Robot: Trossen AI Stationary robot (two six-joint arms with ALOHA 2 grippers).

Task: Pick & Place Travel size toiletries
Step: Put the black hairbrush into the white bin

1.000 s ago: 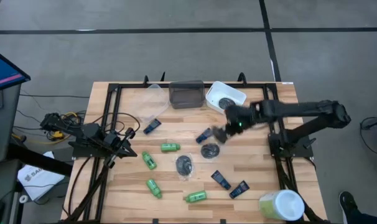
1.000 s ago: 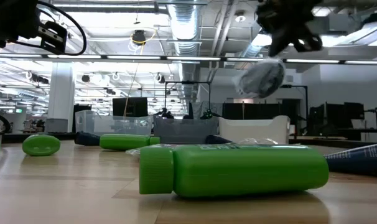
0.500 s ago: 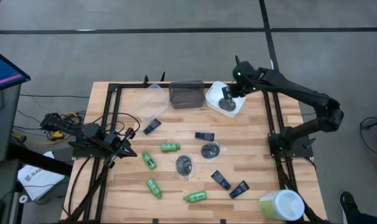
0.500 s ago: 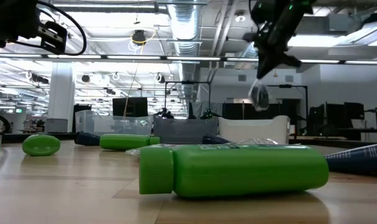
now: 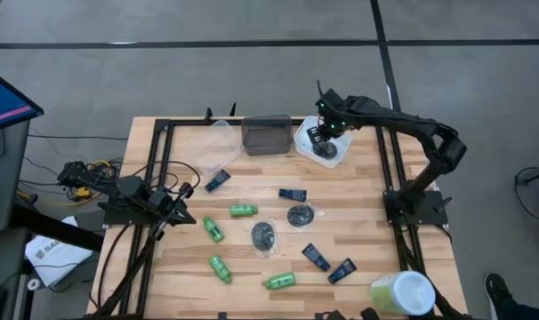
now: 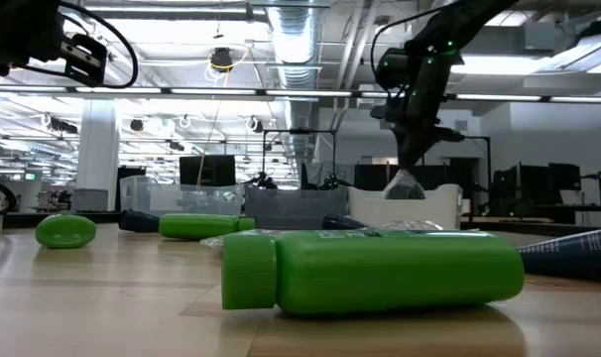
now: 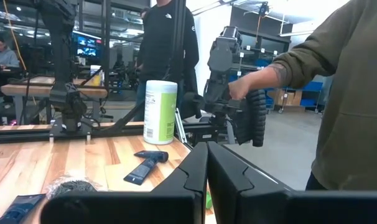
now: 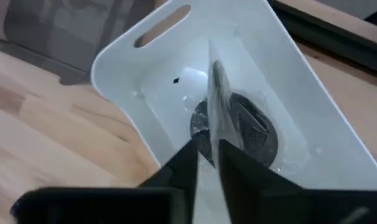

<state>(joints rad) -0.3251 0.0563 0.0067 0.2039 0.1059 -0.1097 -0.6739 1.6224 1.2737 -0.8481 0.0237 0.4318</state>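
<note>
My right gripper (image 5: 321, 135) hangs over the white tub (image 5: 342, 133) at the table's far edge, starting to open on a clear-wrapped dark grey round lump (image 8: 238, 124) that dangles into the tub. A second lump lies under it, in the tub. On the table lie two more grey lumps (image 5: 300, 215) (image 5: 263, 236), several small green bottles (image 5: 244, 211) (image 5: 279, 281) on their sides, and several flat dark blue sachets (image 5: 293, 193) (image 5: 316, 257). My left gripper (image 5: 176, 209) waits shut near the table's left edge. My right gripper has the upper edge of the lump's clear wrapper (image 8: 217, 84) between its two fingers, coming from above and pointing down. The lump hangs below the fingers, down inside the white tub (image 6: 405, 185); whether it rests on the tub floor cannot be seen.
A dark tub (image 5: 266, 135) and a clear tub (image 5: 218, 151) stand left of the white one along the far edge. A big pale green-and-white cylinder (image 5: 401, 293) lies at the near right corner. A person's sleeve and hand (image 7: 282, 68) show beyond the table in the left wrist view.
My right gripper has carried the wrapped grey lump from above the table's middle toward the far edge and over the white tub. It has then come down, so the lump now hangs at the tub's rim instead of high above it. The gripper has begun to open.
</note>
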